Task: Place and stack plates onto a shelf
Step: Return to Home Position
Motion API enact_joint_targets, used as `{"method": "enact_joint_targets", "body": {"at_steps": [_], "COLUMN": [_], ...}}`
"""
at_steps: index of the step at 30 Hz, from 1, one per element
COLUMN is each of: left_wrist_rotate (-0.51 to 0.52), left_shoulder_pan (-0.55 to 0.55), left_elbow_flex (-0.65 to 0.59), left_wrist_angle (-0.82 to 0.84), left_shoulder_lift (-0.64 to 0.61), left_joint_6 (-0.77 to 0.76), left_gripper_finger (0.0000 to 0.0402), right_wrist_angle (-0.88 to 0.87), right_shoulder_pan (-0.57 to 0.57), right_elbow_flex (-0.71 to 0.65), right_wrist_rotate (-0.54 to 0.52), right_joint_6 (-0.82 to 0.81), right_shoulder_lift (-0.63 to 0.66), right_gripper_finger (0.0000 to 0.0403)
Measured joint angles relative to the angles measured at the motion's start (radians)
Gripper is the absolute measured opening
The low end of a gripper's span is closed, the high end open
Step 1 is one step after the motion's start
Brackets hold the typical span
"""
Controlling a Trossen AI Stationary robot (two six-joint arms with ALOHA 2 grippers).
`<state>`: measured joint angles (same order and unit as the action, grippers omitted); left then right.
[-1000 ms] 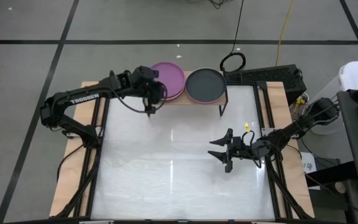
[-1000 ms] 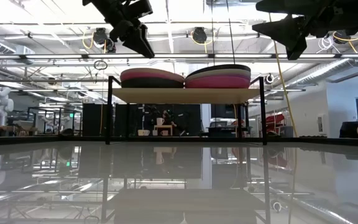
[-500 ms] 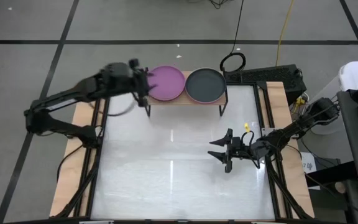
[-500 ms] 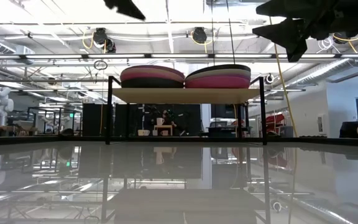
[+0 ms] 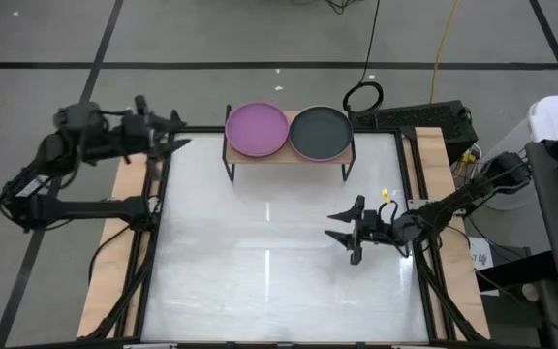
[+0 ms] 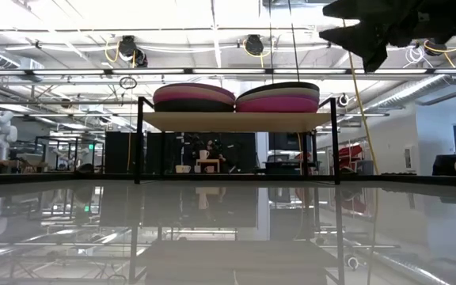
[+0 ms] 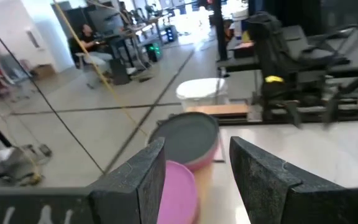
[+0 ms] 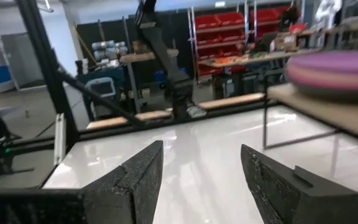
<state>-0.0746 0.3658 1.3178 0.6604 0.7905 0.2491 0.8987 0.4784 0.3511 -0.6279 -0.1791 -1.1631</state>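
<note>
We see the shelf (image 5: 289,160) standing at the far edge of the table (image 5: 260,281) and carrying the plates in two touching stacks, one topped by a purple plate (image 5: 257,129) and the other by a black plate (image 5: 319,132). The left gripper (image 5: 175,134) hovers over the table's far left corner, beside the shelf but apart from it, fingers spread and empty. The right gripper (image 5: 335,227) hangs above the table's right half, well clear of the shelf, likewise spread and empty.
</note>
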Motion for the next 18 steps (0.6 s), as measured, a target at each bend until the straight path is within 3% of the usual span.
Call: {"method": "enact_joint_targets", "body": {"at_steps": [6, 12, 18], "left_wrist_rotate": [-0.012, -0.012, -0.013], "left_shoulder_pan": [-0.031, -0.053, -0.074], "left_elbow_flex": [-0.069, -0.332, -0.583], "left_wrist_angle": [0.095, 0.002, -0.101], "left_shoulder_lift": [-0.105, -0.283, -0.483], "left_joint_6": [-0.071, -0.145, -0.231], "left_gripper_finger": [0.0184, 0.0184, 0.0184], "right_wrist_angle": [-0.095, -0.333, -0.591], "right_shoulder_pan": [-0.049, -0.093, -0.094], "right_elbow_flex": [0.000, 0.000, 0.000], "right_wrist_rotate": [0.018, 0.130, 0.132], "right_joint_6": [0.092, 0.113, 0.114], "right_shoulder_lift": [0.165, 0.422, 0.641], "right_gripper_finger": [0.0196, 0.0196, 0.0196]}}
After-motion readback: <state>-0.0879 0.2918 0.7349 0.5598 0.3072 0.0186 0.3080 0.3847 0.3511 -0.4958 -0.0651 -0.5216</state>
